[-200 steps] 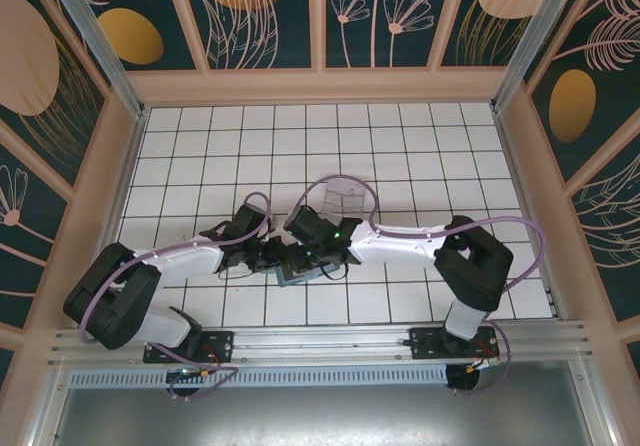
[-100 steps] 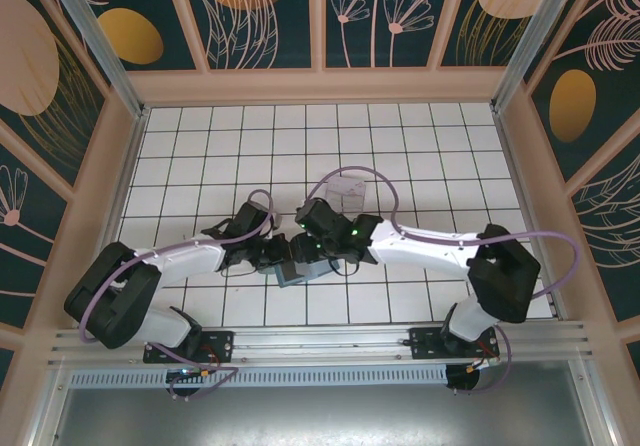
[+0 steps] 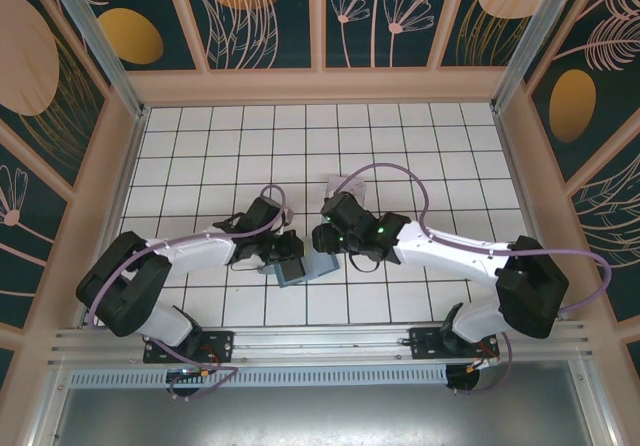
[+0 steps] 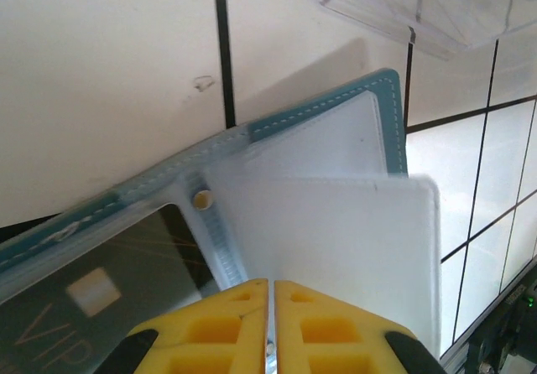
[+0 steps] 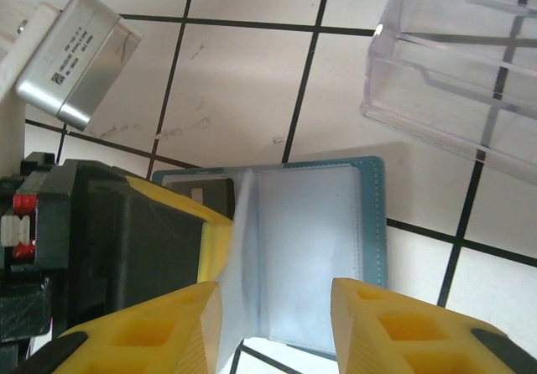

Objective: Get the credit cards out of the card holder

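Left wrist view: the left end effector (image 4: 270, 286) is pinched shut on the card holder's pale sleeve page. The black card (image 4: 109, 298) sits left of it in the open card holder (image 4: 319, 110). Right wrist view: the right end effector (image 5: 273, 319) is half open and empty, with a clear tray (image 5: 453, 80) beyond.

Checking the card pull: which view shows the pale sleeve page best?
Left wrist: the pale sleeve page sits large and face-on, joined to the card holder. Right wrist shows a thin sliver of it beside the left tool; top external, too small to tell.
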Controlling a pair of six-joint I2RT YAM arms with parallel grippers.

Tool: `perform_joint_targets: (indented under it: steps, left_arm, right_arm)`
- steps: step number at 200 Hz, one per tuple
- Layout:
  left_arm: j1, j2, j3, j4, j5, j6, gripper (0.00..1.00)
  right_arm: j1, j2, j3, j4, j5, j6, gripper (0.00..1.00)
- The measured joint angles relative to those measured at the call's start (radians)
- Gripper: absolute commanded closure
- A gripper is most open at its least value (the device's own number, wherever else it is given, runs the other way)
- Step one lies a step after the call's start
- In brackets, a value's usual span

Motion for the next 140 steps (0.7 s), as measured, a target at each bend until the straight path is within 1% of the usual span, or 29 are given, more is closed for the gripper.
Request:
perform_joint_targets:
  steps: [67, 140]
  left_arm:
    - [-0.059, 0.081, 0.05, 0.019, 0.0, -0.025, 0.88]
    - [-0.089, 0.173, 0.121, 0.026, -0.001, -0.025, 0.88]
  right_arm:
    - [-0.014, -0.005, -0.012, 0.001, 0.0, 0.008, 0.6]
    - [-0.034, -0.006, -0.026, 0.002, 0.0, 0.007, 0.59]
